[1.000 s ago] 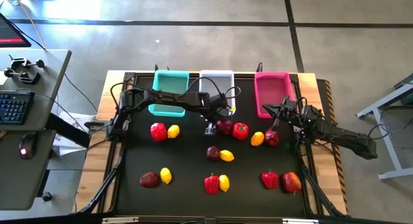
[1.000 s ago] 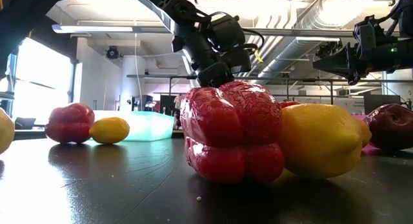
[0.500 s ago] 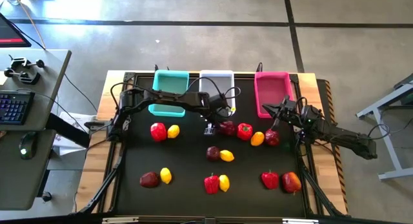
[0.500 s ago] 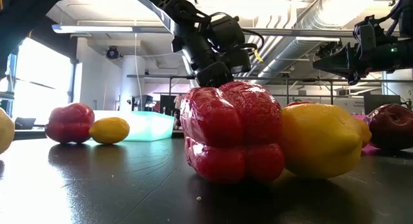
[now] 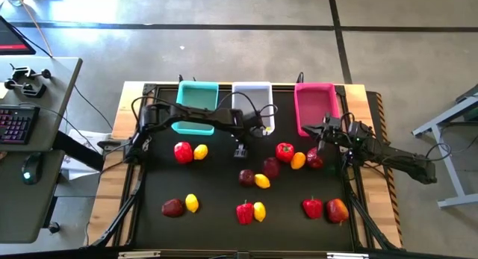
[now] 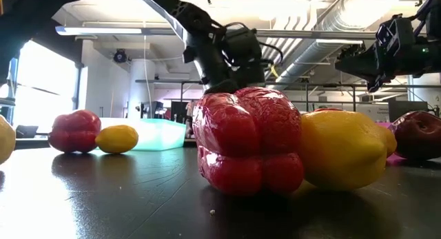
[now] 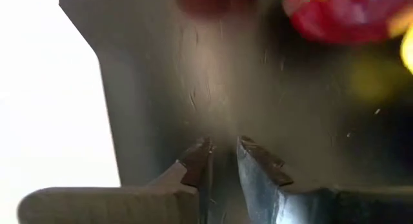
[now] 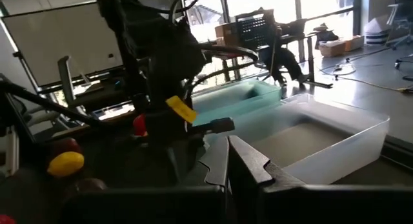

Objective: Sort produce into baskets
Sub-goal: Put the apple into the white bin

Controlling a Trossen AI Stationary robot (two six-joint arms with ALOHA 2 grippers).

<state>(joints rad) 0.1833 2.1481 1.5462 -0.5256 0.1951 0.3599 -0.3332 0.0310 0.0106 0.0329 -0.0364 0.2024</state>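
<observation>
**Left claw nearly closed on nothing; loose fruit at risk of rolling**

High view: You see a black table with three baskets along the far edge: teal basket (image 5: 197, 95) on the left, white basket (image 5: 251, 95) in the middle, pink basket (image 5: 314, 101) on the right. The left gripper (image 5: 240, 149) sits just near of the white basket, over bare table. A dark maroon fruit (image 5: 271, 167) lies to its right and nearer you, not between the fingers. A red pepper (image 5: 284, 151) and an orange-yellow lemon (image 5: 298, 160) sit just beyond it. The right gripper (image 5: 323, 129) hovers by the pink basket's near end, fingers together, holding nothing that shows. All the produce in sight lies on the table.

Low view: A red pepper (image 6: 247, 140) and a lemon (image 6: 344, 150) fill the foreground, touching. The left arm hangs behind them; its fingertips are hidden.

Left wrist view: The left fingers (image 7: 197, 161) stand almost together with only bare table between them.

Right wrist view: The right fingers (image 8: 248, 161) are pressed together, facing the white basket.

Risk, as a judgement: a round fruit can slip from narrowing fingers and roll into its neighbours. If you reach again, you may knock the pepper or lemon aside.
</observation>
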